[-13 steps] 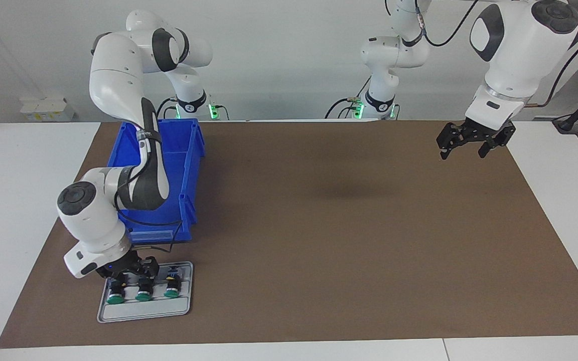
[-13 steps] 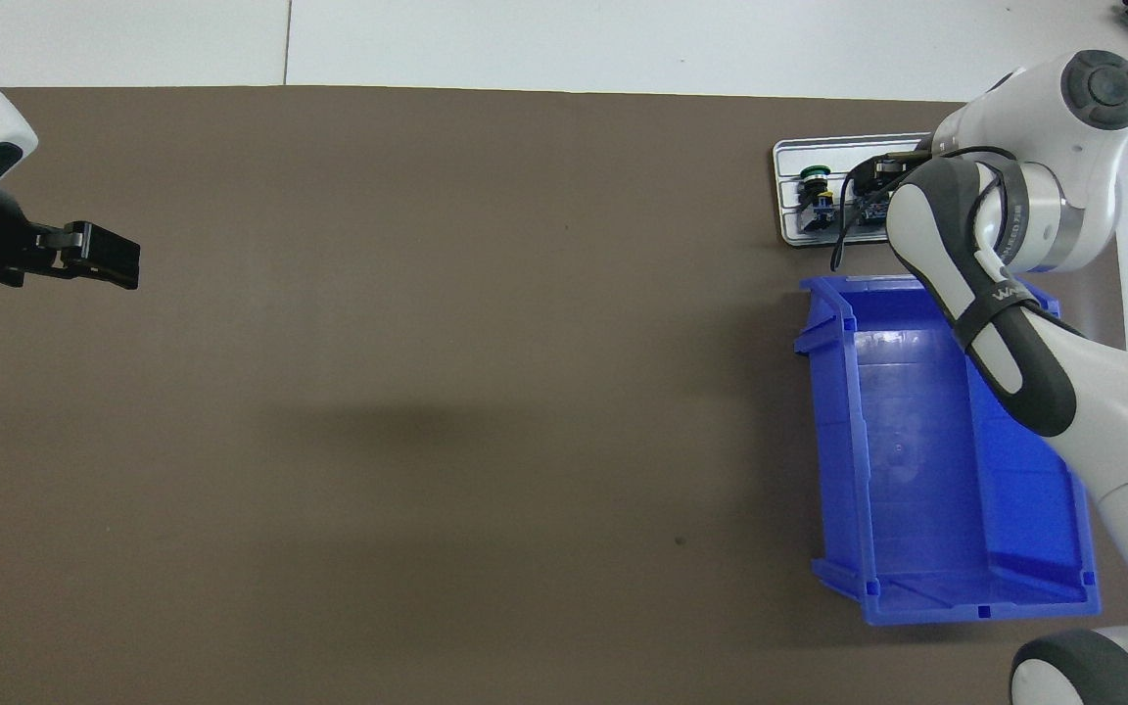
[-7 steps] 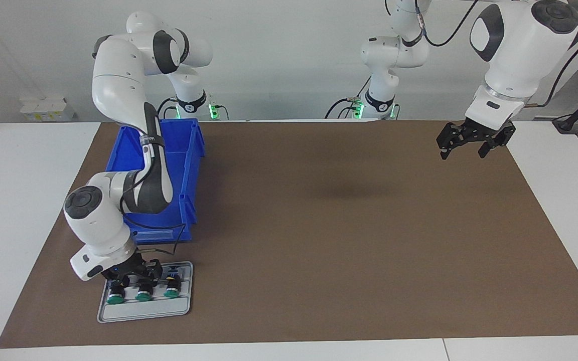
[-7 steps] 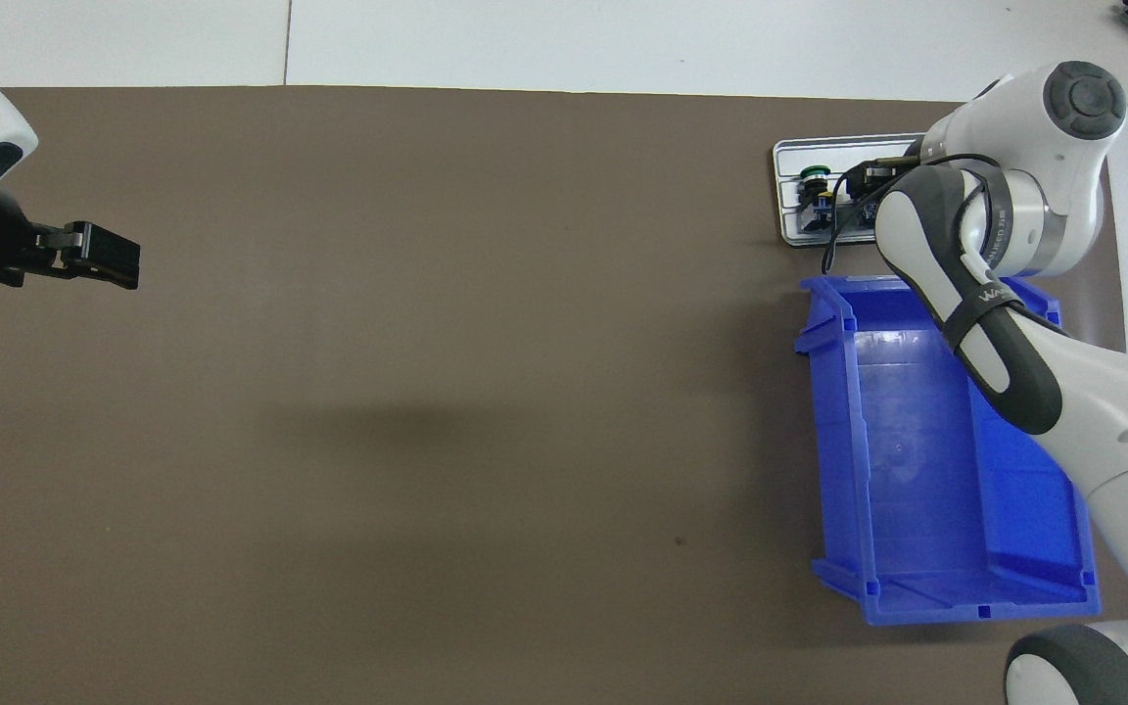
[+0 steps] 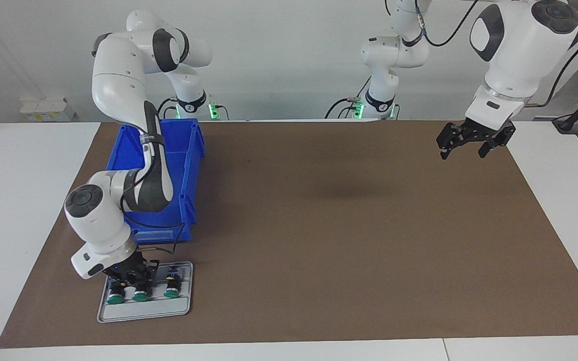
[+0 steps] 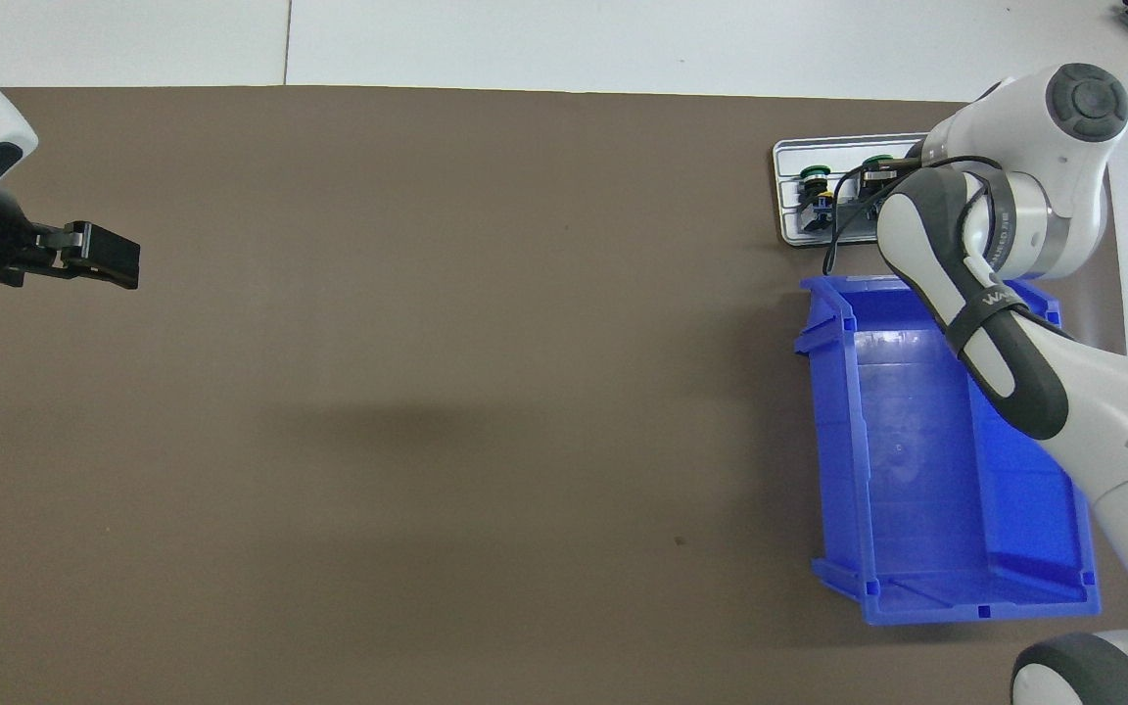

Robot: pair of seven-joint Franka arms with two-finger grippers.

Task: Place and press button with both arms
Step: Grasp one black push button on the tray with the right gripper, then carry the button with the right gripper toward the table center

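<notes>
Right hand narrowed, now clamped on middle button in tray; left hand wide, waiting.

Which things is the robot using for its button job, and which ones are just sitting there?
For the job:
- button, middle of three on the grey tray
- right gripper, shut on that button
- left gripper, open, waiting over the brown mat

Just sitting:
- blue bin, beside the tray, nearer to the robots
- the other two buttons

A blue bin sits on brown paper, a grey tray just beside it.
</notes>
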